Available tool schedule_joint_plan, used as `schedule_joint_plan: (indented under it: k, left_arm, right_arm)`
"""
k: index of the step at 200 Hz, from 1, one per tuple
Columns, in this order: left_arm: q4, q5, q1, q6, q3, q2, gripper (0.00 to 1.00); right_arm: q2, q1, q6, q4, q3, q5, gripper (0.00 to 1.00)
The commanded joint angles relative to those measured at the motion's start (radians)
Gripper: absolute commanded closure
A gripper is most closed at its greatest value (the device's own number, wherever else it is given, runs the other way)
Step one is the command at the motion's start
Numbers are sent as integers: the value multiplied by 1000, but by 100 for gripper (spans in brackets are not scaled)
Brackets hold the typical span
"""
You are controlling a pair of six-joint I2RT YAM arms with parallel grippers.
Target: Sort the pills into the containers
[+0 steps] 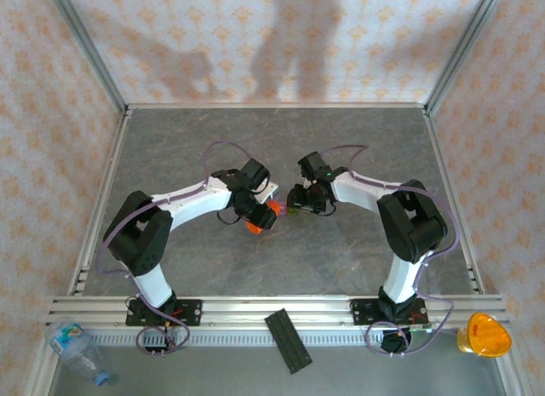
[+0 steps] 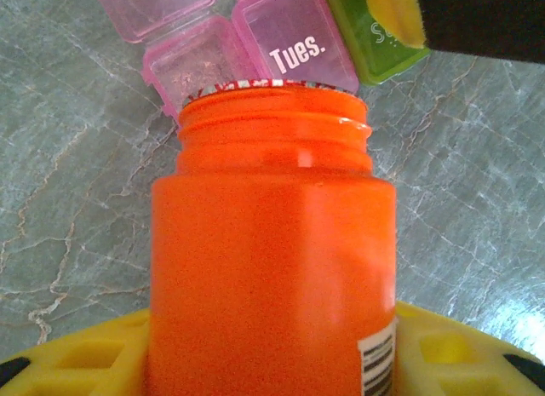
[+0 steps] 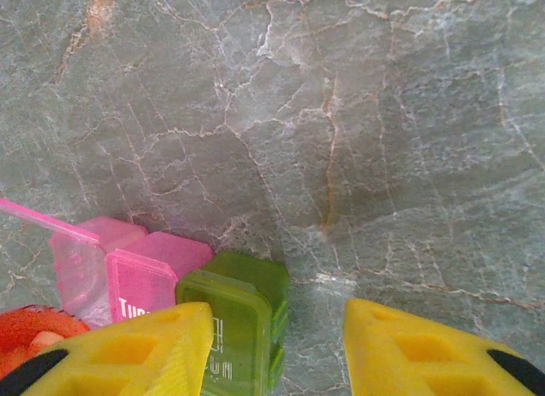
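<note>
The left gripper [image 2: 272, 366] is clamped on an uncapped orange pill bottle [image 2: 272, 268], with its yellow fingers [image 2: 77, 358] on either side of the body. Just beyond the bottle's mouth lies the pill organiser [image 2: 247, 30]. It has an open pink compartment [image 2: 192, 64] straight ahead, a closed one marked "Tues." [image 2: 298, 38] beside it, and a green compartment [image 2: 375, 62] furthest right. The green one is partly covered by a yellow finger [image 2: 396, 13] of the right gripper [image 3: 277, 319].

That gripper's jaws stand apart. The green compartment sits just inside the finger on the left of its wrist view, touching or nearly so, and the other finger is clear of it. A raised pink lid [image 3: 43, 219] stands further left.

Everything rests on a grey marbled tabletop [image 3: 341, 115] fenced by aluminium rails [image 1: 272, 309], with patterned wallpaper [image 1: 281, 38] behind. Well behind both grippers, past the arm bases, lie a plastic water bottle [image 1: 75, 345], a black strip [image 1: 288, 341] and an orange-yellow object [image 1: 484, 335].

Both arms reach inward with elbows bent, and their wrists meet mid-table.
</note>
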Motion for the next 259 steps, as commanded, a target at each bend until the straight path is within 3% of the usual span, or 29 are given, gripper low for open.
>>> schedule_joint_plan:
  k: [1, 259]
  left_arm:
    - [-12, -24, 13, 14, 30, 16, 100]
    - [-155, -53, 47, 51, 158, 94, 100]
  right_arm:
    - [52, 9, 4, -30, -24, 54, 55]
    - [54, 10, -5, -38, -20, 46, 56]
